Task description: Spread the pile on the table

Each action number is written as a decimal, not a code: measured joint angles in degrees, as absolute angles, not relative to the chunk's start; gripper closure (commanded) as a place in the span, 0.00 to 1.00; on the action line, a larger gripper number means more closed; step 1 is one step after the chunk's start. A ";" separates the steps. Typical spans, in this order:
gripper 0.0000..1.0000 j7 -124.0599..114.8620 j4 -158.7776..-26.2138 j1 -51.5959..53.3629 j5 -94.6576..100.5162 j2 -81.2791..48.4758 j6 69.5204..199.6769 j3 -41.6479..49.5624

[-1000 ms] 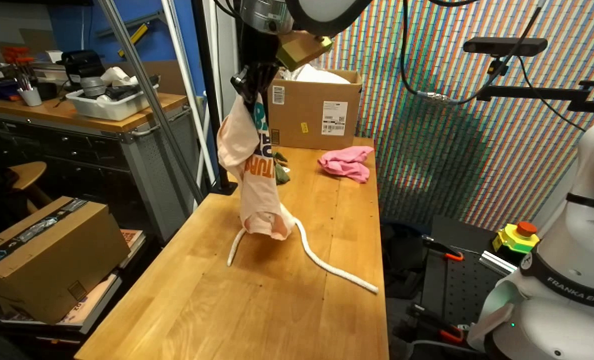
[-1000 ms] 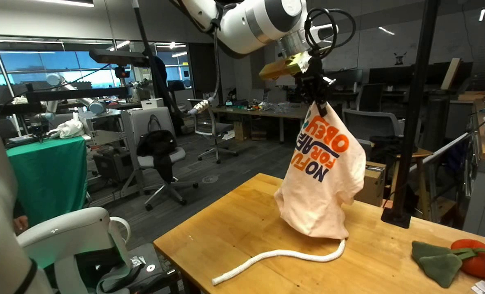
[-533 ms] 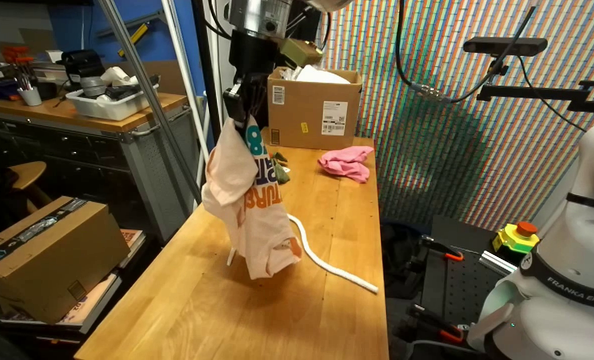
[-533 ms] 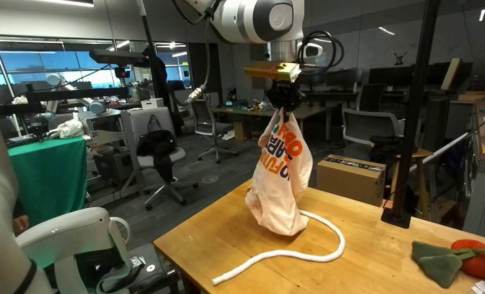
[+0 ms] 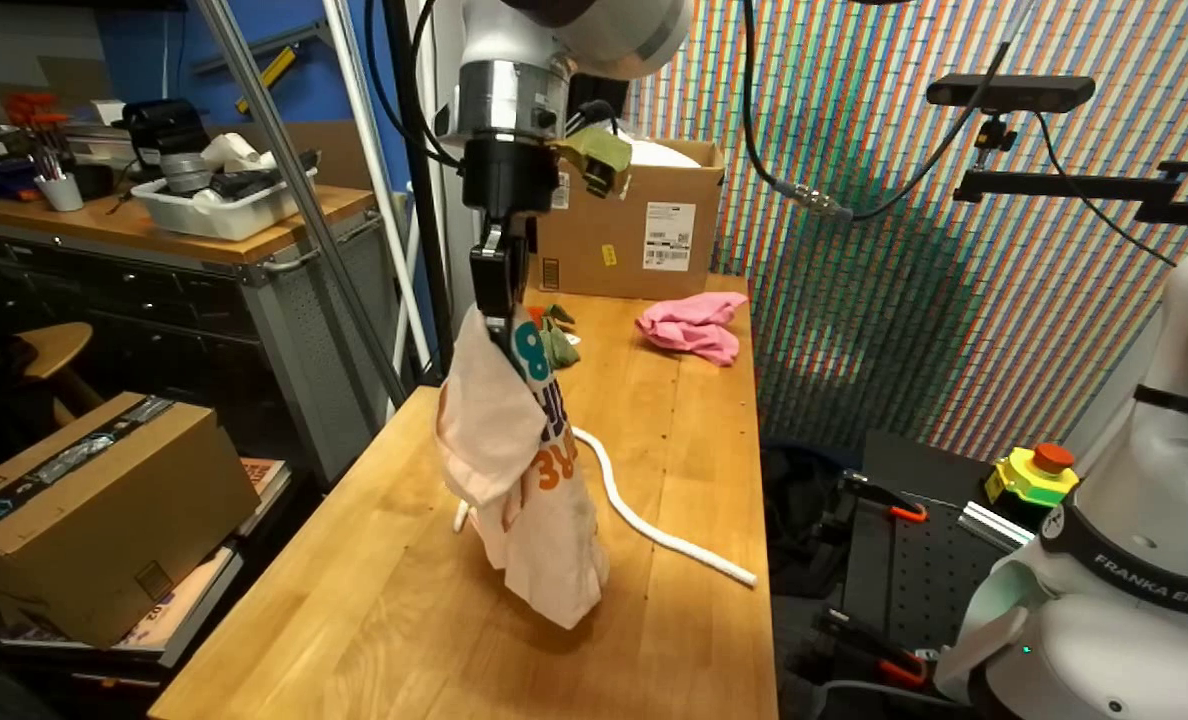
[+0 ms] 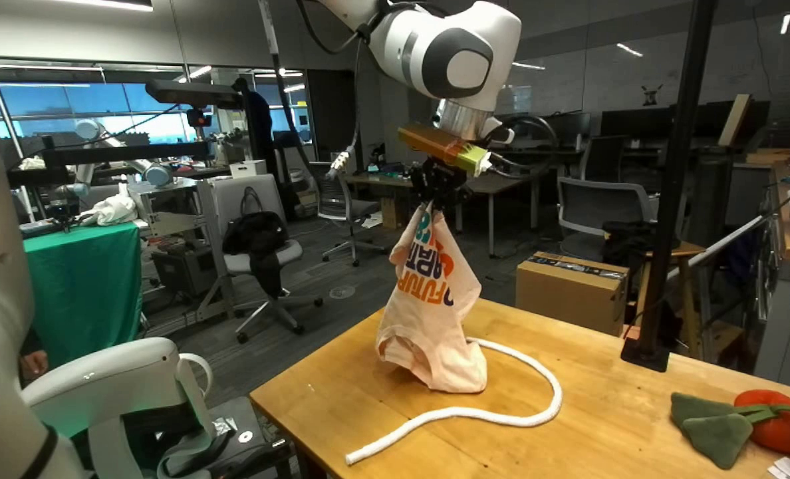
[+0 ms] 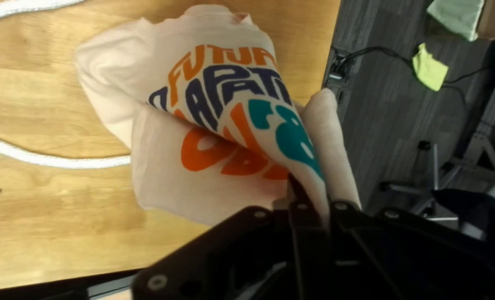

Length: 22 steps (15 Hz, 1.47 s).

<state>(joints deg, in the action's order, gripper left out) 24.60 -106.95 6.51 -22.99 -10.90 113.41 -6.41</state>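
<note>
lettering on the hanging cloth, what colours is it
The lettering is orange, red-orange, dark navy and teal; it shows best in the wrist view.

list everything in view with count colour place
printed cloth: one, peach, hanging from gripper
table: one, pale wood, below that cloth
cord: one, white, on table
pink cloth: one, pink, on table
flapped item: apparently one, red and green, on table
large cardboard boxes: two, brown, on and beside table
workbench: one, brown-topped, background
bin: one, white, on workbench
chairs: at least three, grey, background
far clutter: uncountable, mixed, background
arm: one, white, over table
gripper: one, black, shut on printed cloth
</note>
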 measured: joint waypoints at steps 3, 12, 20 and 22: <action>0.99 30.71 -106.69 5.88 -25.99 -11.79 109.70 -7.70; 0.99 47.66 -104.29 5.72 -35.91 -16.20 102.70 -10.23; 0.71 50.80 -96.30 5.29 -36.39 -27.88 94.68 -10.56; 0.57 50.79 -94.34 5.30 -36.28 -29.78 93.09 -10.83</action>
